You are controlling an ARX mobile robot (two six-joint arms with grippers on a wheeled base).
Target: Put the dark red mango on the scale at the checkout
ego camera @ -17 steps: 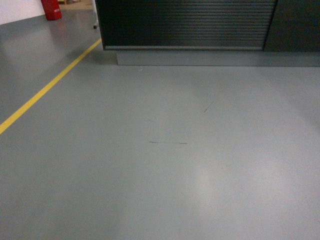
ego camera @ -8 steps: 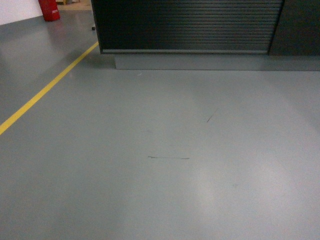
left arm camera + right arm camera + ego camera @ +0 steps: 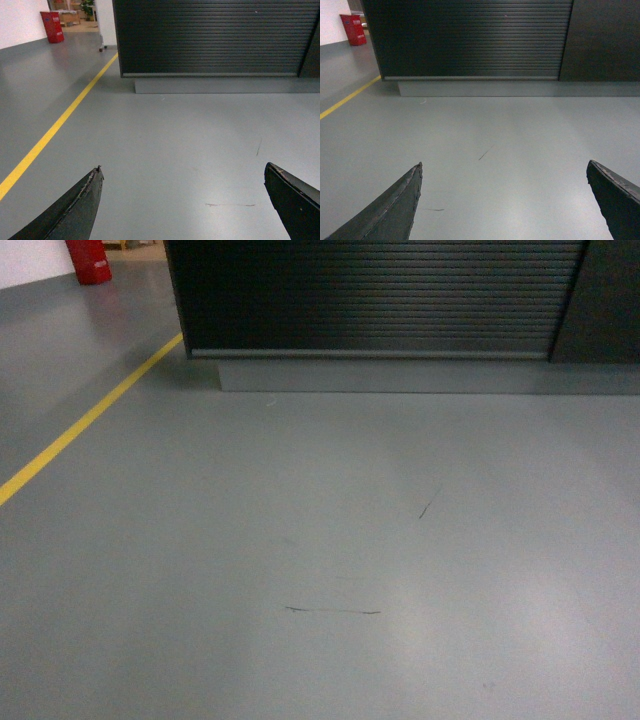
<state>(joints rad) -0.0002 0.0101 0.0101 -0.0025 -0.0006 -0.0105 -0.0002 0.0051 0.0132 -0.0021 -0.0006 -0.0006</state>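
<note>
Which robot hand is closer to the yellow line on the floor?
Left. The left gripper hangs just right of the yellow line, which passes close by its finger. The right gripper is farther right, the line far off to its left.

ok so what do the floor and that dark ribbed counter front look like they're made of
The floor looks like grey painted or sealed concrete, semi-gloss: it throws soft light patches and carries thin scuff lines. The checkout front looks like dark slatted metal or plastic, matte, with fine horizontal ribs; which one can't be told from here.
</note>
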